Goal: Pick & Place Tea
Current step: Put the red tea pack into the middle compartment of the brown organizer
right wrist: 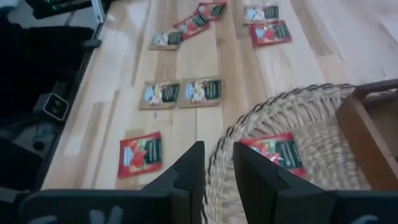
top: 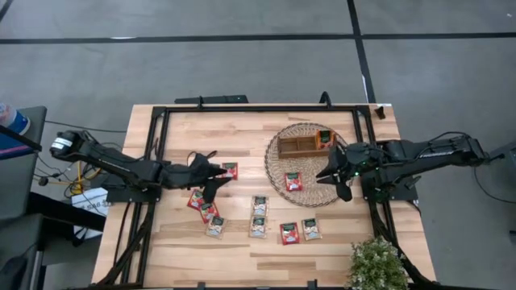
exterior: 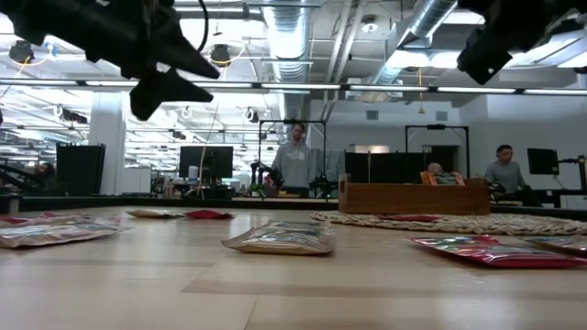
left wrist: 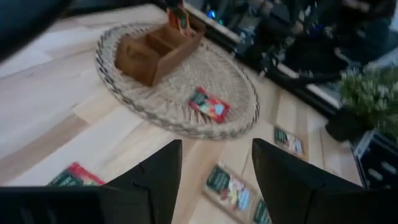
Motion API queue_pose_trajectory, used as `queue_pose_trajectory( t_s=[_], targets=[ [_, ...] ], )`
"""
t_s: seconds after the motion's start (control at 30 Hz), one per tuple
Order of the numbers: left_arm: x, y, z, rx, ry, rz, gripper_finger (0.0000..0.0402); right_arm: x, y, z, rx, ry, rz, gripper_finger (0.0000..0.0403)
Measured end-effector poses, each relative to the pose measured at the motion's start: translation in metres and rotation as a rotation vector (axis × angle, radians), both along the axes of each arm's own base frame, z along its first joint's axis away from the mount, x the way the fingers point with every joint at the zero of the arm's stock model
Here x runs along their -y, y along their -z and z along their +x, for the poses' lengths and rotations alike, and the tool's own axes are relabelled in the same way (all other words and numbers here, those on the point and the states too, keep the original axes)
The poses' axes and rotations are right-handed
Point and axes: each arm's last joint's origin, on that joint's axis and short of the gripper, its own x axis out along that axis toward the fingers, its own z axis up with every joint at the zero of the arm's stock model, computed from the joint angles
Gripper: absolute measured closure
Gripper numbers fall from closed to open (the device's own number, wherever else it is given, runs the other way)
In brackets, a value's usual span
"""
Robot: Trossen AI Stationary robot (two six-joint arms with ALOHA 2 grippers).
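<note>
On the desk (top: pixel 242 137), lower centre, most tea sachets (top: pixel 259 205) lie loose; one red sachet (top: pixel 293 181) sits on the wicker mat (top: pixel 278 173), some stand in the wooden tray (top: pixel 300 146). Left hand (top: pixel 216 184) and right hand (top: pixel 339 181) hover empty, fingers apart. Much sorting seems left.

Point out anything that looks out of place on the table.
One red square tea sachet lies on the round woven wicker mat, beside the oblong wooden tray rather than in it. Other sachets lie scattered on the bare wooden table, some askew.
</note>
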Motion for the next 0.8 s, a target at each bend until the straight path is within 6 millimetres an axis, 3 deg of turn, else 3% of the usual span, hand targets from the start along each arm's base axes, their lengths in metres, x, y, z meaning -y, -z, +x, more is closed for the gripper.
queue_pose_trajectory(
  t_s=[0.27,0.43,0.67,0.8],
  targets=[
    [-0.012,-0.004,0.005,0.035,0.029,0.055,0.0214,-0.004,-0.019,0.014,0.236,-0.126,0.034,0.0326],
    [-0.026,-0.009,0.008,0.081,0.108,0.061,0.0214,0.001,-0.015,0.017,0.210,-0.155,0.050,0.0334],
    [-0.039,-0.010,0.009,0.088,0.130,0.061,0.0214,0.008,-0.024,0.001,0.254,-0.144,0.073,0.0354],
    [-0.039,-0.006,0.006,0.062,0.127,0.064,0.0214,0.009,-0.019,-0.010,0.167,-0.056,0.106,0.0365]
  ],
)
